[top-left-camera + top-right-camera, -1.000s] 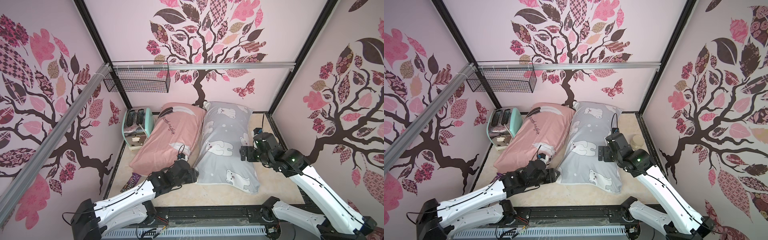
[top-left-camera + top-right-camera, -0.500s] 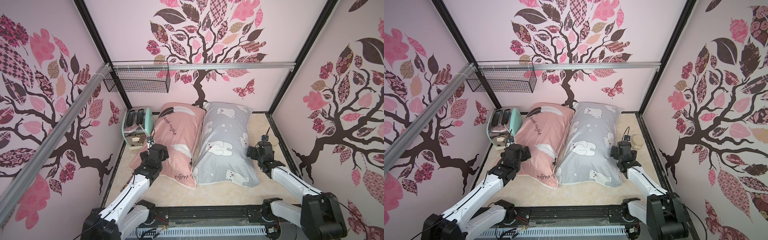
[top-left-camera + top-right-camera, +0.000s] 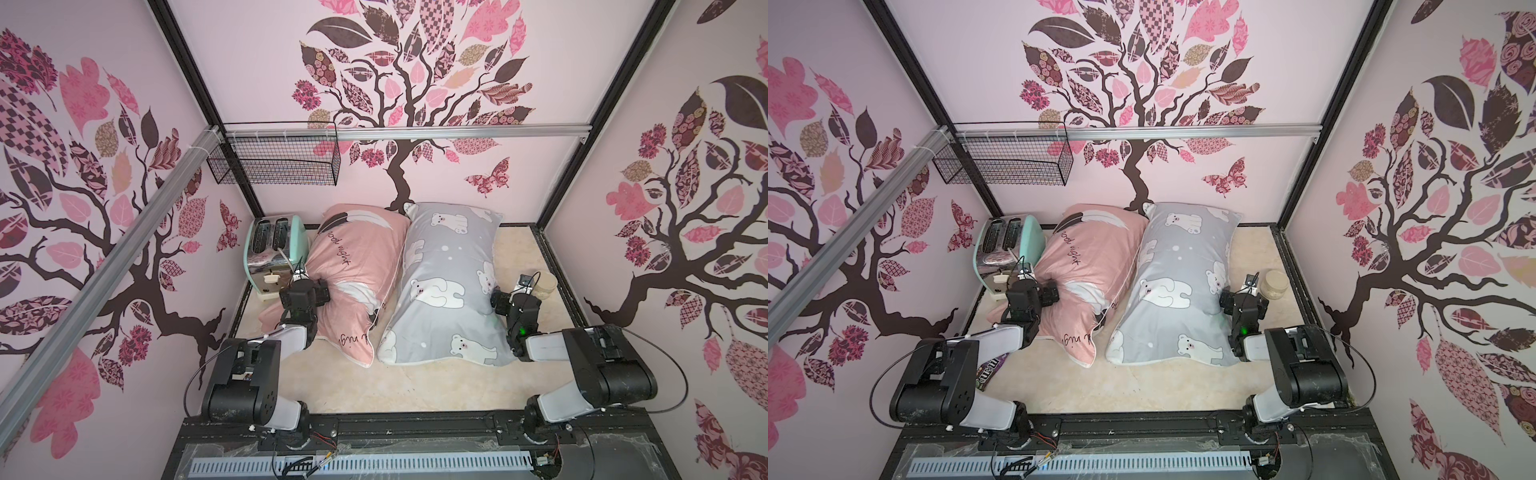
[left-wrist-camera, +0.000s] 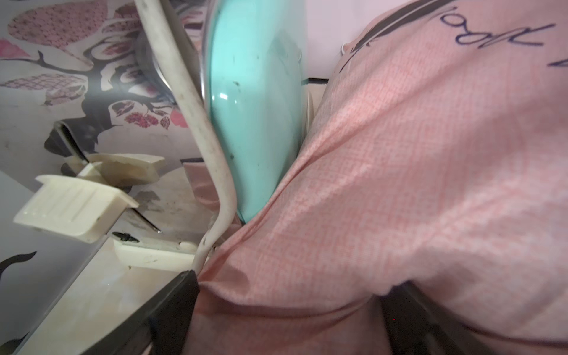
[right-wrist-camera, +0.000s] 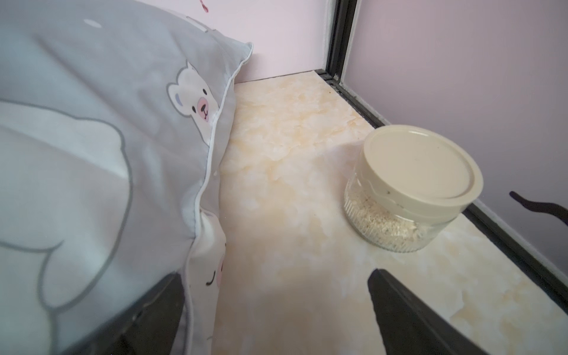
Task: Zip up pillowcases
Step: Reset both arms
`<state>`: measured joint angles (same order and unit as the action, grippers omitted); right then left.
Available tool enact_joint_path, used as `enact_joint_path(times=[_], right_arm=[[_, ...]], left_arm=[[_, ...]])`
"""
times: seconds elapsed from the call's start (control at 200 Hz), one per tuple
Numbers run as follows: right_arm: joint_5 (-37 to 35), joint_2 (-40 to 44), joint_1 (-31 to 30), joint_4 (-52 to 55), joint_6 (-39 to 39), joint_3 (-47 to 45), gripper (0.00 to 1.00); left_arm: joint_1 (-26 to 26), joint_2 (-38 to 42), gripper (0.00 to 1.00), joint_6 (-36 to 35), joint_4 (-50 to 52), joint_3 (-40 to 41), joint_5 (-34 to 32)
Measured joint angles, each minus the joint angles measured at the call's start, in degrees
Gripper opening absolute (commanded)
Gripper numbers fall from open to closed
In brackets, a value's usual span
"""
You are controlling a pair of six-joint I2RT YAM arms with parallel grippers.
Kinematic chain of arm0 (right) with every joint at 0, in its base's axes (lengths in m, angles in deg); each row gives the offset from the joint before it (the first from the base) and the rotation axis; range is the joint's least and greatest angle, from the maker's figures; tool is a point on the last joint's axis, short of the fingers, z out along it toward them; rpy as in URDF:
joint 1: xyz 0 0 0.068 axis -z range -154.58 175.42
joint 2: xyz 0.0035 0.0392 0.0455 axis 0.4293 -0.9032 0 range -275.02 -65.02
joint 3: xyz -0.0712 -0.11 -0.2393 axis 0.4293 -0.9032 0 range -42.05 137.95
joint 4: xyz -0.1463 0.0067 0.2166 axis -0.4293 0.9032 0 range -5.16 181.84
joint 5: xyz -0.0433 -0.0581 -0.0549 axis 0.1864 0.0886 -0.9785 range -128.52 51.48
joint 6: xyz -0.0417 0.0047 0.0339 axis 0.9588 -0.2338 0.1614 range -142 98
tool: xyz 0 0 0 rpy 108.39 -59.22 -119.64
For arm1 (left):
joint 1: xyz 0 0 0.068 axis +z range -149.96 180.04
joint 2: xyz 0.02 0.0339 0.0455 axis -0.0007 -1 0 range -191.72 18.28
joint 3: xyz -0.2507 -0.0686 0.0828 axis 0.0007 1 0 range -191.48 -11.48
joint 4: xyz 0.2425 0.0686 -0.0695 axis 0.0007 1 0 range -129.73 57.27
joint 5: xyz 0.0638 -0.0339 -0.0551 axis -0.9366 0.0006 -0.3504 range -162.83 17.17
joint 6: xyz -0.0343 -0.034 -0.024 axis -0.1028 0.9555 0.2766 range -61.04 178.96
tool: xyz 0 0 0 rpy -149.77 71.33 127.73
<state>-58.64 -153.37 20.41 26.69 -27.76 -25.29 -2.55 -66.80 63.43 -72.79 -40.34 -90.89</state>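
Observation:
Two pillowcases lie side by side on the beige floor, white piping round both. The pink pillowcase (image 3: 357,266) (image 3: 1092,266) carries feathers and "good night" script. The grey pillowcase (image 3: 449,266) (image 3: 1183,266) has white polar bears. My left gripper (image 3: 309,287) (image 3: 1036,291) sits at the pink one's outer side, next to the toaster. It is open, and pink fabric (image 4: 399,169) bulges between its wide-set fingers (image 4: 172,307). My right gripper (image 3: 515,299) (image 5: 273,276) is open beside the grey one's outer edge (image 5: 212,147), over bare floor. No zip shows.
A mint toaster (image 3: 272,249) (image 4: 255,107) with a white cord (image 4: 196,107) stands against the pink pillow's left. A lidded glass jar (image 3: 544,284) (image 5: 412,184) sits by the right wall. A wire basket (image 3: 274,162) hangs at the back left. A candy packet (image 3: 990,368) lies under the left arm.
Both arms folded low at the pillows' outer sides. The left gripper opened and moved left toward the toaster. The right gripper stayed open.

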Motion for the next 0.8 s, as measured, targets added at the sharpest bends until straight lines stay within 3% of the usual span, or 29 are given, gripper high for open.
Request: enact_joint_path(times=[0.08, 0.33, 0.8], right_arm=[[0.26, -1.66, 0.09, -5.42, 0.42, -1.7, 0.99], [0.7, -1.27, 0.22, -7.3, 0.74, -1.7, 0.99], [0.87, -1.27, 0.22, -7.37, 1.27, -1.7, 0.99]], left_arm=[[1.25, -0.5, 0.98, 0.02, -3.76, 1.51, 2.58], [3.04, -2.62, 0.98, 0.2, -15.74, 5.75, 6.84], [2.93, -2.73, 0.98, 0.17, -17.51, 6.16, 6.78]])
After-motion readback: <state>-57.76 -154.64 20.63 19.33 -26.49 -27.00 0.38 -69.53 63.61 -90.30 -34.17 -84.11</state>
